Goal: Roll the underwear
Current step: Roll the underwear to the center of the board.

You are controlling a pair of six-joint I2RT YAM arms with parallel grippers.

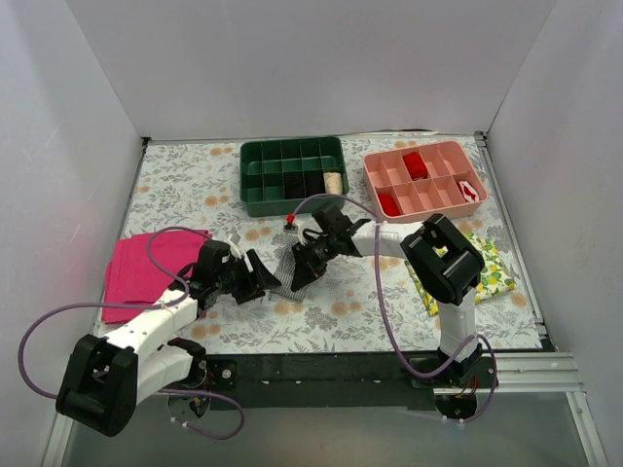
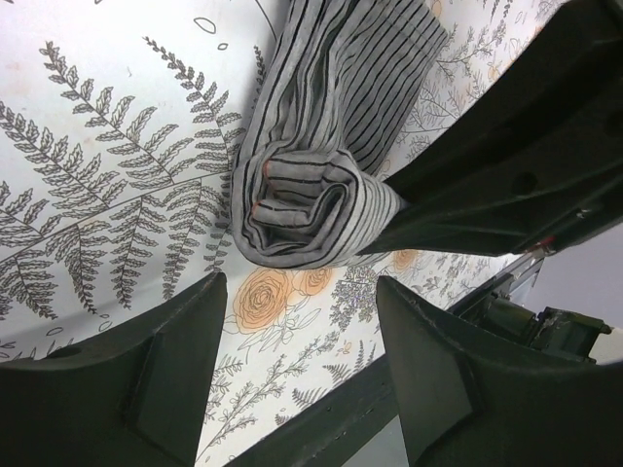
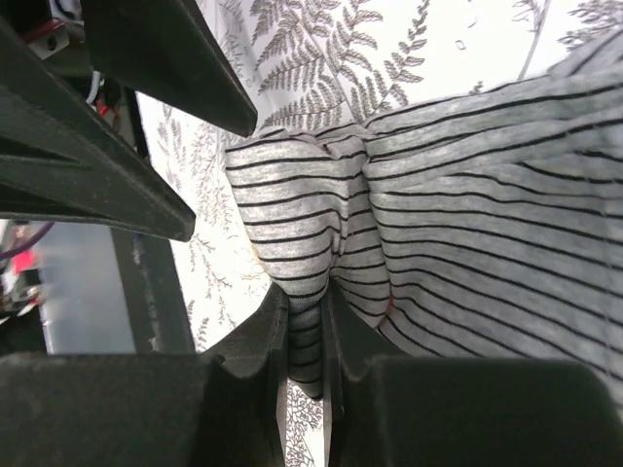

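Note:
The underwear [image 2: 311, 209] is grey with fine dark stripes and lies partly rolled on the floral table cover, its rolled end facing my left wrist camera. In the top view it [image 1: 284, 261] shows as a small striped patch between the two grippers. My left gripper [image 2: 297, 321] stands open just short of the roll, with nothing between its fingers. My right gripper [image 3: 307, 331] is shut on a pinched fold of the striped fabric [image 3: 467, 224] at the roll's edge. In the left wrist view, the right gripper's black finger [image 2: 487, 185] presses against the roll's right side.
A magenta cloth [image 1: 146, 268] lies at the left and a lemon-print cloth [image 1: 487, 272] under the right arm. A green compartment tray [image 1: 293, 173] and a pink one [image 1: 424, 178] stand at the back. A small red cable plug on my right gripper shows near the green tray.

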